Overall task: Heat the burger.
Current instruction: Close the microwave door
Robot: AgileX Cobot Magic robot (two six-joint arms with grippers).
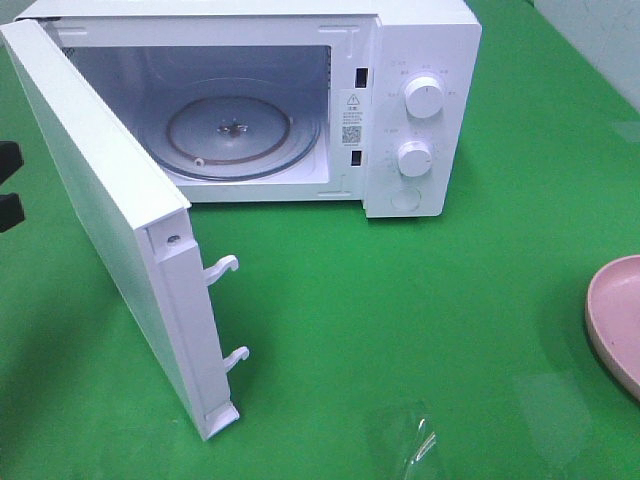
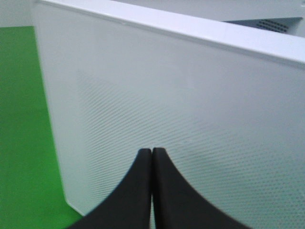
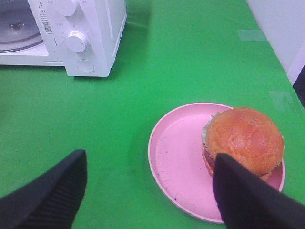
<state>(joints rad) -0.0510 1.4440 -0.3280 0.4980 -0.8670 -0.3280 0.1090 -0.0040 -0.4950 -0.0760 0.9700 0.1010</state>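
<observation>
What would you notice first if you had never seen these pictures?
The white microwave oven at the back of the green table, its door swung wide open and the glass turntable bare. Then the golden-brown burger sitting at one side of the pink round plate, beneath the right hand.

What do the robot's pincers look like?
Both are plain matte black with no markings or cables showing. The left pincer has two smooth fingers that curve outward from narrow rounded tips. The right pincer has broad, wedge-shaped fingers with rounded edges.

Green tabletop [image 1: 480,300], perhaps pale wall [image 3: 281,28] behind.
</observation>
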